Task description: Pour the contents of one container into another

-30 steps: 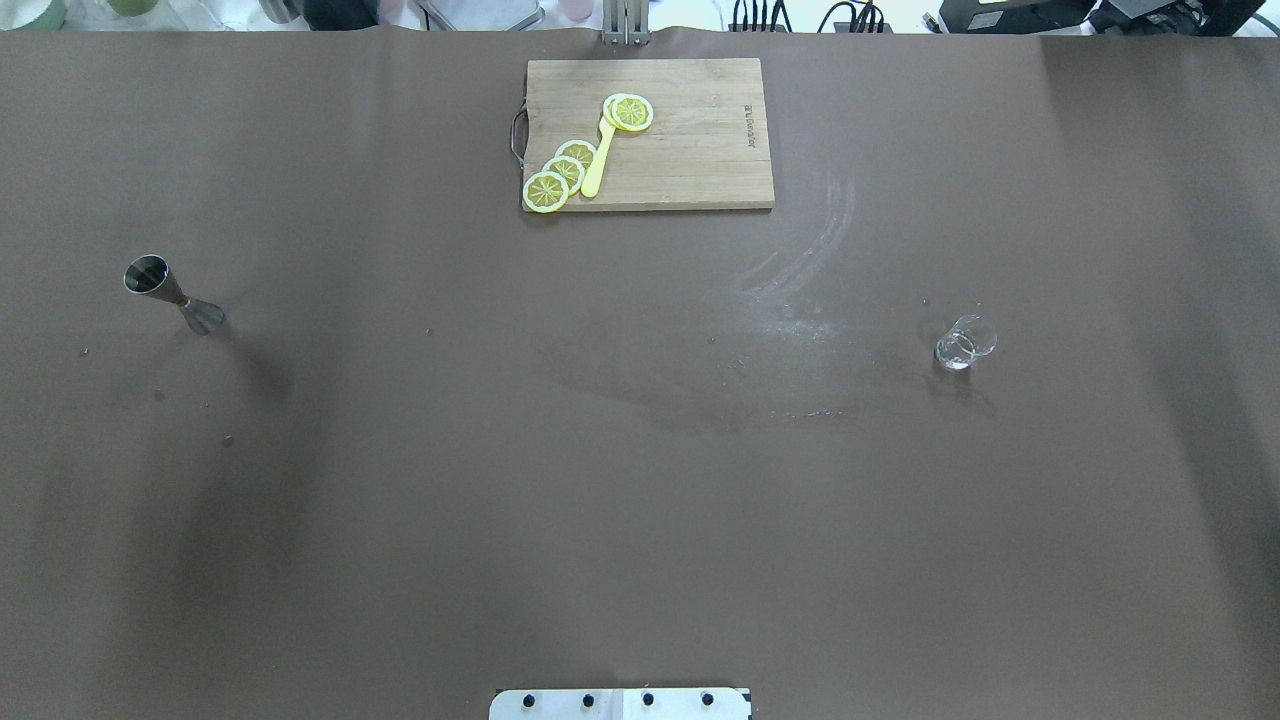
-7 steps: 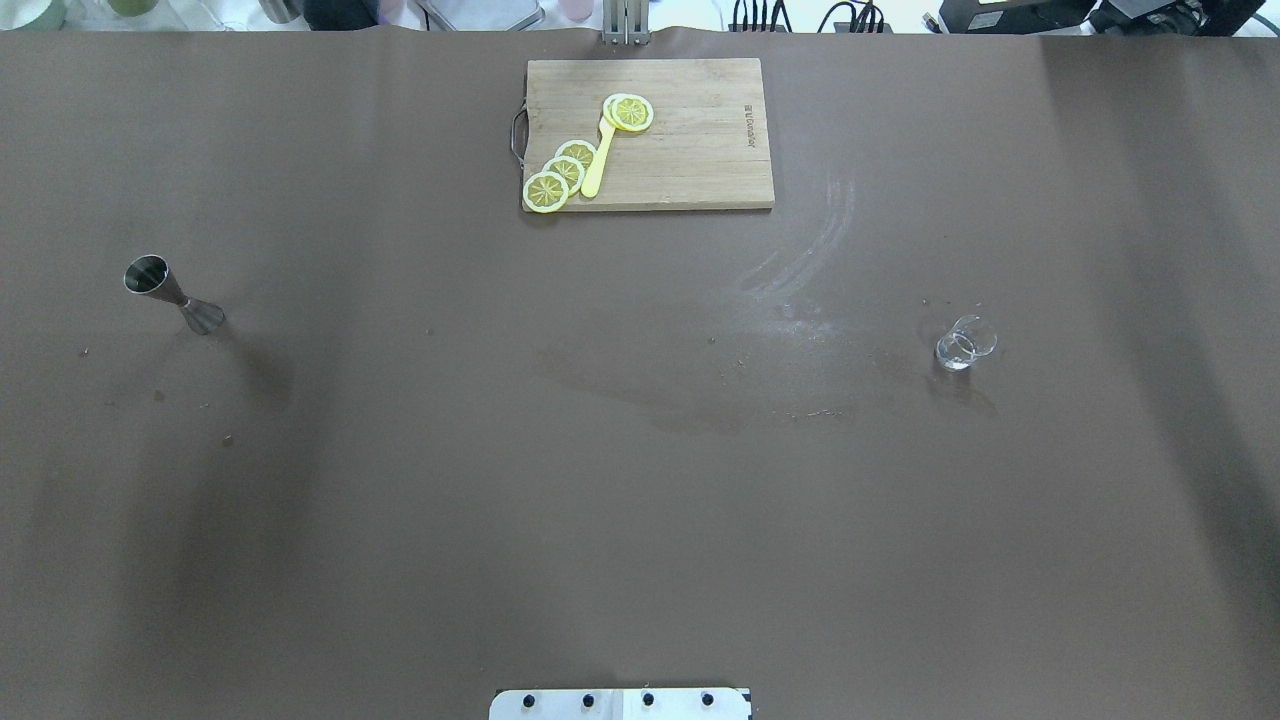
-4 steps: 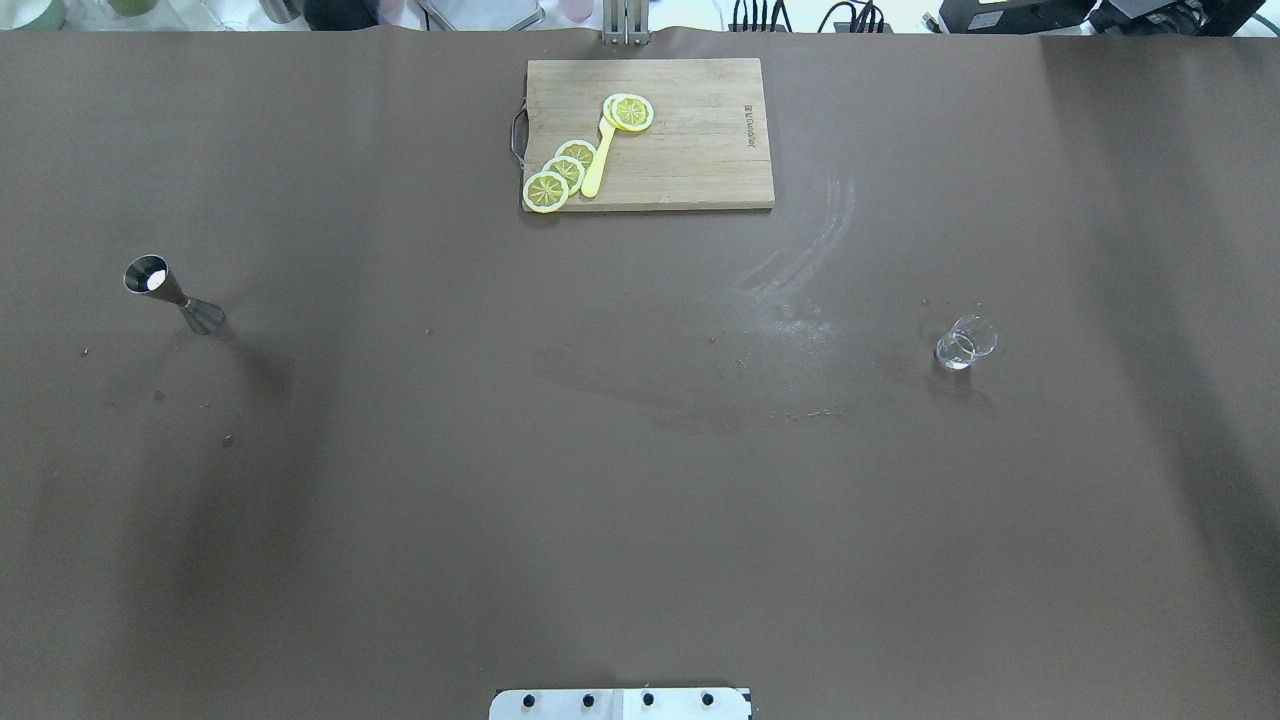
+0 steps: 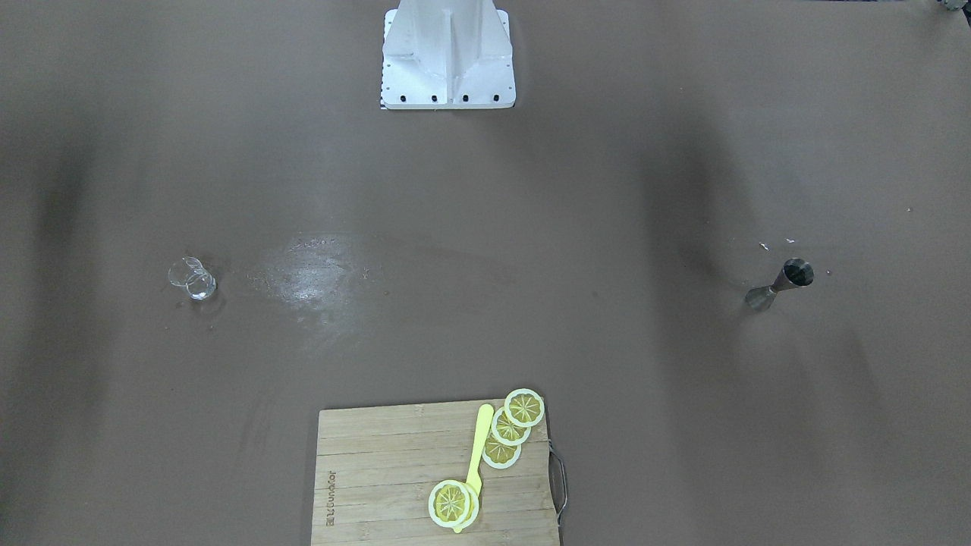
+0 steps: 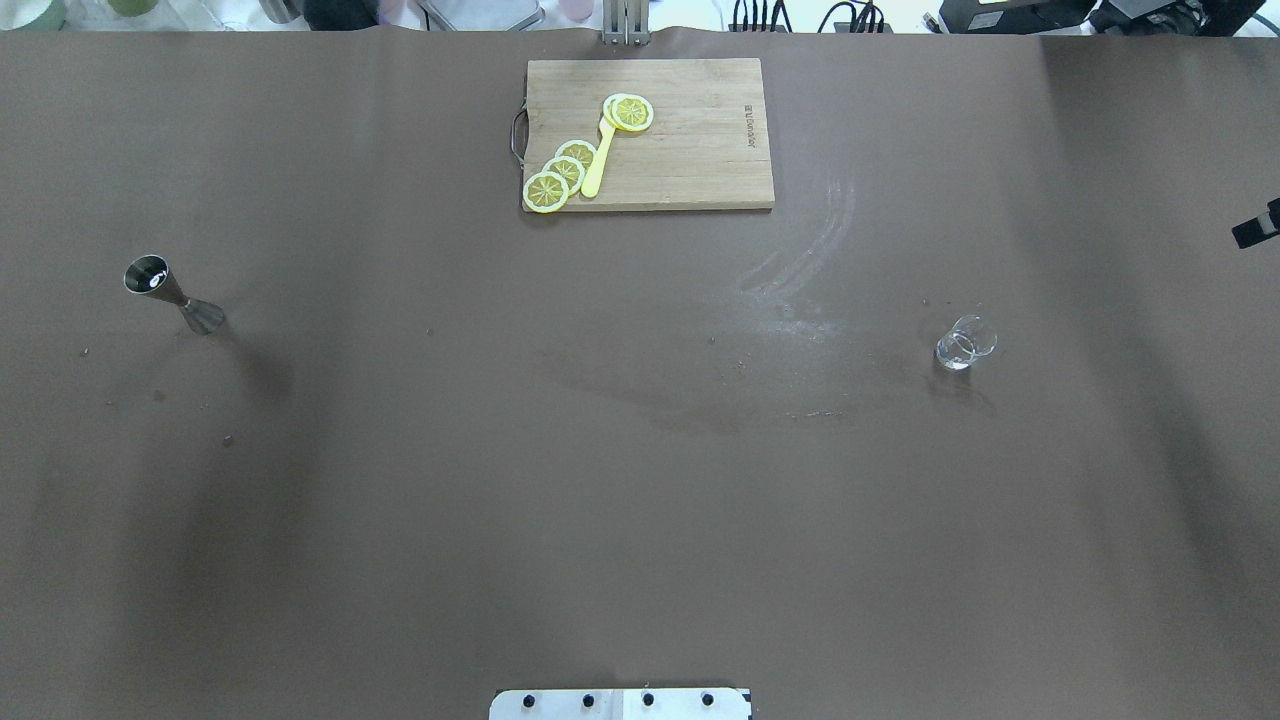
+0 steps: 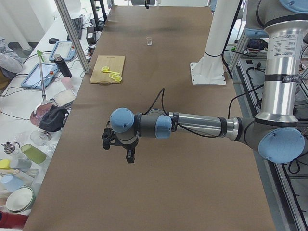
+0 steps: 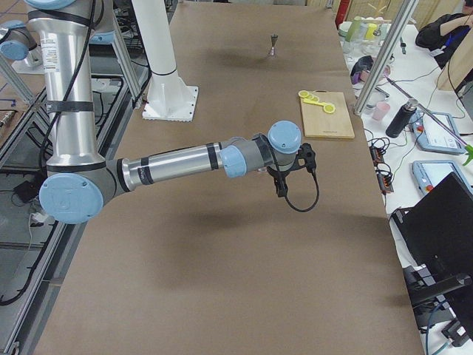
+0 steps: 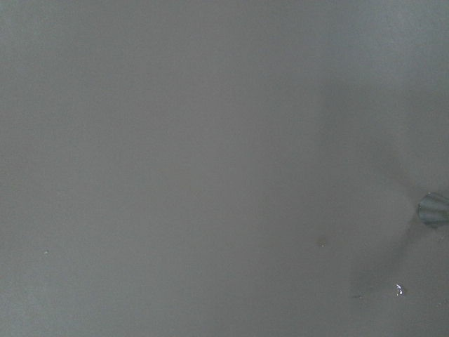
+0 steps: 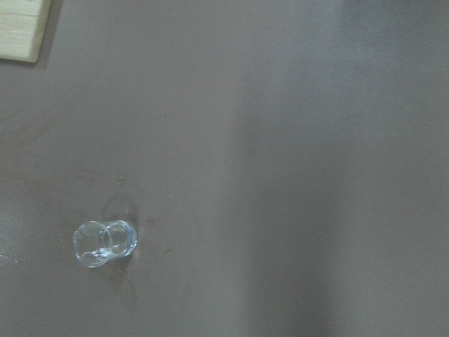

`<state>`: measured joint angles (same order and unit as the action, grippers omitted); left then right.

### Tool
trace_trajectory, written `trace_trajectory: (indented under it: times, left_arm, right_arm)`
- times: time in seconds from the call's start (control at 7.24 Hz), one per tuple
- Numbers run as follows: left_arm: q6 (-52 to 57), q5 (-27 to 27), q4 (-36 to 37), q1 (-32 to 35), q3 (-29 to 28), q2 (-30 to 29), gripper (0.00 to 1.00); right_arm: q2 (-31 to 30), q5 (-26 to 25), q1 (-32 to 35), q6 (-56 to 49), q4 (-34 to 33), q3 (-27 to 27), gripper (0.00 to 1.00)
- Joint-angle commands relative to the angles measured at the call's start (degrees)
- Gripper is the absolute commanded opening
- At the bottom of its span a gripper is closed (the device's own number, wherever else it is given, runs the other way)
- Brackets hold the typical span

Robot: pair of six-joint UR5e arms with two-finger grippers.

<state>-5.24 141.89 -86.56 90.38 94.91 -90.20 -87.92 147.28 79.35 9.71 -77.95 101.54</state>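
Steel jigger (image 5: 172,294), judged the source vessel, stands upright on the brown worktop (image 5: 640,500) far out on the robot's left. The small clear glass (image 5: 965,343), judged the receiver, stands upright well apart from it on the robot's right. Whether either holds liquid cannot be told; only a glint shows in the jigger's upper cup. Between them, at the worktop's far edge, lies a wooden cutting board (image 5: 700,150) bearing lemon slices (image 5: 560,175) and a yellow utensil (image 5: 598,160). Both vessels sit where they sat seconds ago. The one change is a dark sliver (image 5: 1256,226) now entering at the right edge of the overhead view, absent a moment earlier; it is judged to be part of the right arm coming in towards the glass, which also lies low in the right wrist view. The side views show the right hand (image 7: 290,171) and the left hand (image 6: 118,144) each held above bare worktop, touching nothing. Whether their fingers are spread or closed cannot be told from these angles. The task is therefore judged to be at its opening approach, with grasp, carry and pour all still to come.
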Motion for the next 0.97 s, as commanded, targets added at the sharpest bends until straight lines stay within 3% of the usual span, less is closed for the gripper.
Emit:
trace_trajectory:
  times: [0.0,0.14,0.41,0.83]
  left_arm:
    - [0.1,0.1,-0.6,-0.2,-0.9,0.1,0.99]
    - [0.1,0.1,-5.2,-0.2,-0.1,-0.2,0.99]
    - [0.1,-0.6,-22.7,-0.5,1.2,2.1,0.99]
    - [-0.5,-0.4,-43.4,-2.2,1.8,6.6,0.99]
  right_arm:
    - [0.0,1.1,-2.4,-0.1,14.5,-0.4,1.0]
    - [-0.4,1.0,-3.8,-0.2,20.3,-1.2,1.0]
    - [-0.9,0.4,-5.0,-0.3,31.9,-7.5,1.0]
    - [-0.7,0.5,-5.5,0.1,33.7,-11.6,1.0]
